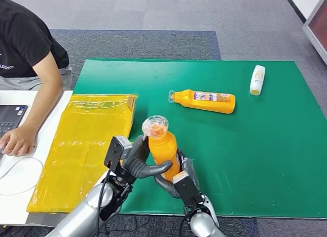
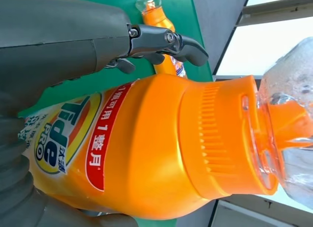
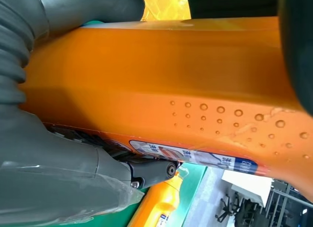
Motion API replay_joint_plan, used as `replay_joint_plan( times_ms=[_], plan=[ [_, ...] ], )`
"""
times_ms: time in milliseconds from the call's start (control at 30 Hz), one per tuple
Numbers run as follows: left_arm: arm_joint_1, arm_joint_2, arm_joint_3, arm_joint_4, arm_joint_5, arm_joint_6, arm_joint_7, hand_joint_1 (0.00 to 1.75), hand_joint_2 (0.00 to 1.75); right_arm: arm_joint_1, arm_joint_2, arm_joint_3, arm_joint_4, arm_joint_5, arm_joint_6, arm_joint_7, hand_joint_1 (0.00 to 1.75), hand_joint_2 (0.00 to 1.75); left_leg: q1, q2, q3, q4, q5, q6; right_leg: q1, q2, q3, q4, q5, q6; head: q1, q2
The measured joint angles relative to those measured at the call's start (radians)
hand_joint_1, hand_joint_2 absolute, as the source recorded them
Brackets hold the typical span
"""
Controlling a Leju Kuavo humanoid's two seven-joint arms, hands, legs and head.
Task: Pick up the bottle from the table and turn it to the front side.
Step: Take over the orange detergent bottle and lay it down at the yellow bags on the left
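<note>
Both my left hand (image 1: 143, 160) and right hand (image 1: 181, 176) clasp the raised Tide detergent bottle (image 1: 164, 147), mid-turn; next I judge a careful regrip to bring its label forward.

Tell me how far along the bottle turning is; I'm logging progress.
Pick-up looks done: the orange bottle is off the green mat, upright, held between the left hand and right hand. In hand: the turn; the left wrist view shows its front label. Left: finishing the turn. A second orange bottle lies untouched on the mat.
</note>
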Motion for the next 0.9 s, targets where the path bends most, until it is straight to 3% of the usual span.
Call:
replay_joint_plan(
  times_ms=[133, 167, 267, 300, 367, 800, 833, 900],
  plan=[
    [-0.011, -0.004, 0.0, 0.011, 0.0, -0.008, 0.0, 0.02, 1.75, -0.004, 0.0, 0.0, 0.002, 0.0, 0.0, -0.001, 1.75, 1.75, 0.0, 0.0, 0.0, 0.0, 0.0, 0.0, 0.0, 0.0, 0.0, 0.0, 0.0, 0.0, 0.0, 0.0],
    [-0.013, -0.005, 0.0, 0.014, 0.0, -0.009, 0.0, 0.24, 1.75, -0.005, 0.0, 0.0, 0.002, 0.0, 0.0, -0.001, 1.75, 1.75, 0.0, 0.0, 0.0, 0.0, 0.0, 0.0, 0.0, 0.0, 0.0, 0.0, 0.0, 0.0, 0.0, 0.0],
    [-0.019, -0.008, 0.0, 0.021, 0.001, -0.014, 0.001, 1.39, 1.75, -0.008, 0.0, 0.0, 0.002, 0.0, 0.0, -0.002, 1.75, 1.75, 0.0, 0.0, 0.0, 0.0, 0.0, 0.0, 0.0, 0.0, 0.0, 0.0, 0.0, 0.0, 0.0, 0.0],
    [-0.021, -0.008, 0.0, 0.024, 0.001, -0.017, 0.001, 1.6, 1.75, -0.009, 0.0, 0.0, 0.002, -0.001, -0.001, -0.002, 1.75, 1.75, 0.0, 0.0, 0.0, 0.0, 0.0, 0.0, 0.0, 0.0, 0.0, 0.0, 0.0, 0.0, 0.0, 0.0],
    [-0.024, -0.011, -0.001, 0.028, 0.002, -0.022, 0.001, 1.74, 1.75, -0.012, 0.0, 0.0, 0.002, -0.002, -0.003, -0.002, 1.75, 1.75, 0.0, 0.0, 0.0, 0.0, 0.0, 0.0, 0.0, 0.0, 0.0, 0.0, 0.0, 0.0, 0.0, 0.0],
    [-0.05, -0.016, -0.002, 0.053, -0.025, -0.04, -0.004, 1.75, 1.75, -0.014, 0.0, 0.0, 0.002, -0.012, -0.004, -0.005, 1.74, 1.75, 0.0, 0.0, 0.0, 0.0, 0.0, 0.0, 0.0, 0.0, 0.0, 0.0, 0.0, 0.0, 0.0, 0.0],
    [-0.052, -0.016, -0.002, 0.055, -0.03, -0.04, -0.004, 1.75, 1.75, -0.014, 0.0, 0.0, 0.002, -0.012, -0.004, -0.006, 1.71, 1.75, 0.0, 0.0, 0.0, 0.0, 0.0, 0.0, 0.0, 0.0, 0.0, 0.0, 0.0, 0.0, 0.0, 0.0],
    [-0.055, -0.015, -0.002, 0.057, -0.042, -0.038, -0.006, 1.75, 1.75, -0.014, 0.0, 0.0, 0.002, -0.012, -0.005, -0.007, 1.27, 1.75, 0.0, 0.0, 0.0, 0.0, 0.0, 0.0, 0.0, 0.0, 0.0, 0.0, 0.0, 0.0, 0.0, 0.0]
  ],
)
